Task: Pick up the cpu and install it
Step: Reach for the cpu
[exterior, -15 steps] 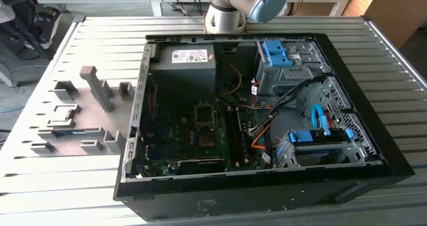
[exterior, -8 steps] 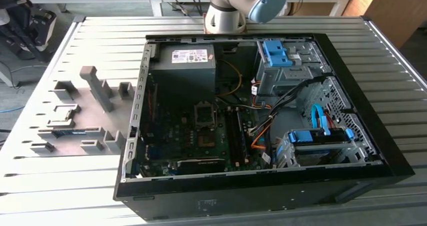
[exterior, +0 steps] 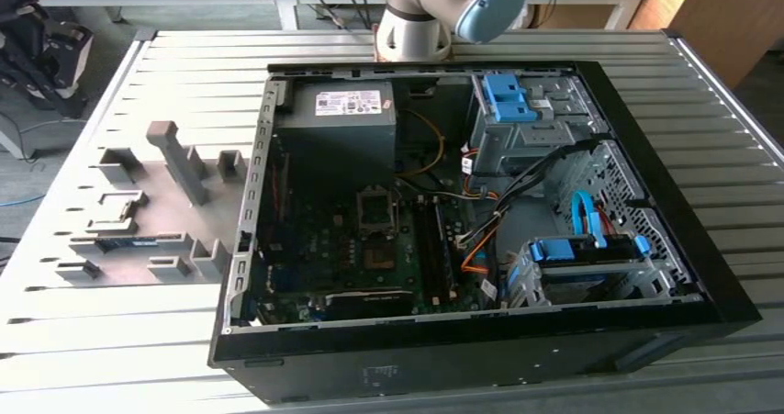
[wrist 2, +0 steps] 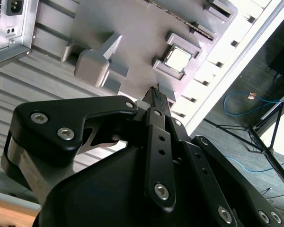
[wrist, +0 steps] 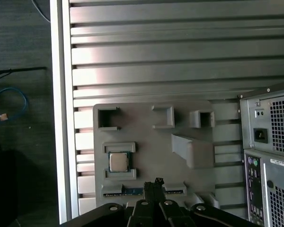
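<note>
Above the cpu [wrist: 117, 161] the way is free; low grey brackets [wrist: 119, 147] stand just beside two of its sides, and a tall grey block [wrist: 192, 151] stands near.

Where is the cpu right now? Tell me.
In the first wrist view the cpu lies flat in a bracketed pocket of the grey fixture plate, on the slatted table beside the computer case.
</note>
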### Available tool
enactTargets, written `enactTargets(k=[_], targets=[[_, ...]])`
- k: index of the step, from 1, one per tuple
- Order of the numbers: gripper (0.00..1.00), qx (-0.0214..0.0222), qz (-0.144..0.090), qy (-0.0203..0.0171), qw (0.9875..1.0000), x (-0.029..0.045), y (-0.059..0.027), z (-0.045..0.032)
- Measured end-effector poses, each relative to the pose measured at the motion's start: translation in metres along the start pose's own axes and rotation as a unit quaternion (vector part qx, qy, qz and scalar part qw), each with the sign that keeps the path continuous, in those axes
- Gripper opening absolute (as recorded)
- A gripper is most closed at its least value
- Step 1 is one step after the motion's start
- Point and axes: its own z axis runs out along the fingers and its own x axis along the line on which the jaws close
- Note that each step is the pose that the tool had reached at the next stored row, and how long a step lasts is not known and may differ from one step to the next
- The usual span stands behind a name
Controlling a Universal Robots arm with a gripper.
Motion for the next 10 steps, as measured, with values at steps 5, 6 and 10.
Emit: enactTargets(k=[5, 6, 10], targets=[[0.10, 0.0000, 0.000, 0.0000, 1.0000, 0.0044, -0.0005, 0.0045], [0.10, 0.0000, 0.000, 0.0000, 1.0000, 0.0055, -0.0006, 0.0053], [0.10, -0.0001, 0.000, -0.0001, 1.0000, 0.0096, -0.0010, 0.0085]])
